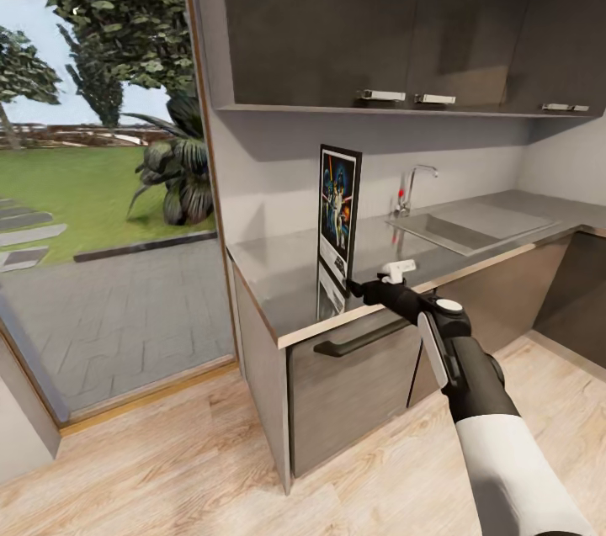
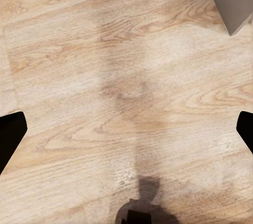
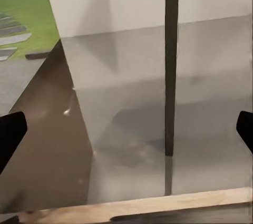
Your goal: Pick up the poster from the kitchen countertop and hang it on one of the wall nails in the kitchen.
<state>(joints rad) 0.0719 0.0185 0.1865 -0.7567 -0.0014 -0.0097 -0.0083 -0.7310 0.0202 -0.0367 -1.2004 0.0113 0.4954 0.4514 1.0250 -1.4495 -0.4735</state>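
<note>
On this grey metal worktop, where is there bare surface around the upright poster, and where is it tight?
Bare patches on the grey brushed-metal worktop: between the framed Star Wars poster and the window-side end, and behind it toward the wall. It is tight at the front edge, where the open right gripper reaches the poster, and toward the sink.

Brushed grey metal kitchen countertop (image 1: 286, 267) with a soft, dull sheen, mirroring the thin black-framed poster (image 1: 338, 216). Glossy black wall cupboards (image 1: 370, 14) catch a bright light spot. Chrome tap (image 1: 417, 183) shines. Pale wood plank floor (image 2: 126, 76) shows matt grain. Plain, smooth light-grey wall (image 1: 269, 174).
</note>
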